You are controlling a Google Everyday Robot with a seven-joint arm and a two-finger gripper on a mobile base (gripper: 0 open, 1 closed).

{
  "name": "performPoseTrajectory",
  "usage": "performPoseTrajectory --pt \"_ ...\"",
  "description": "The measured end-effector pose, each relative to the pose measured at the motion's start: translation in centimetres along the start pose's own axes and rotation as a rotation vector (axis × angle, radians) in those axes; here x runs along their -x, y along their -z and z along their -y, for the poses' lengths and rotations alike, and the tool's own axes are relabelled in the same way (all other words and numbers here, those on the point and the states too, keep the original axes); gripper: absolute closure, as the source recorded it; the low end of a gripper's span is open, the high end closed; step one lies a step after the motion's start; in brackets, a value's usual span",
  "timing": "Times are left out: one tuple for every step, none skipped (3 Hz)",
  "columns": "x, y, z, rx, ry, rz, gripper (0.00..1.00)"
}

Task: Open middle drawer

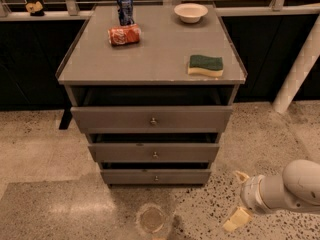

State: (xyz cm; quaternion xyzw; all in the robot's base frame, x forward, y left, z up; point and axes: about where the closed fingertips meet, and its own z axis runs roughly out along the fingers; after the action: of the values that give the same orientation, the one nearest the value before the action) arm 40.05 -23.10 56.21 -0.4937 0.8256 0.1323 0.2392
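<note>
Aim is what counts for this step, from where I stand: the gripper hangs well above the speckled floor, off to the right of the cabinet and in front of it, well apart from every drawer, with its two yellowish fingers spread wide and nothing between them. The middle drawer sits between the top drawer and the bottom drawer, and its only handhold is a small round knob at the centre of its front. Dark gaps show above all three fronts, so I cannot tell whether the middle one is fully shut or a little ajar. To my mind the arm should swing left and lower until the fingers face that knob squarely, one on each side, and not drift up to the top knob or down to the bottom knob, which lie on the same vertical line. The knob looks small and smooth, so I would close firmly behind its head before pulling, then draw straight back toward the camera, level with the drawer's run; a slanted pull could slip off or jam it. On the top, the upright blue can, the red can lying on its side, the bowl and the sponge are all loose, so a gentle, steady pull is wiser than a jerk.
</note>
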Motion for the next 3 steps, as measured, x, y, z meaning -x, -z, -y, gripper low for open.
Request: performPoseTrajectory --pt "0.1 -0.1 0.2 -0.002 -0.001 0.001 0.00" --pt "0.5 0.0 2.1 -0.017 -0.036 0.031 0.00" --pt "0.4 0.0 2.1 -0.017 -0.036 0.031 0.00"
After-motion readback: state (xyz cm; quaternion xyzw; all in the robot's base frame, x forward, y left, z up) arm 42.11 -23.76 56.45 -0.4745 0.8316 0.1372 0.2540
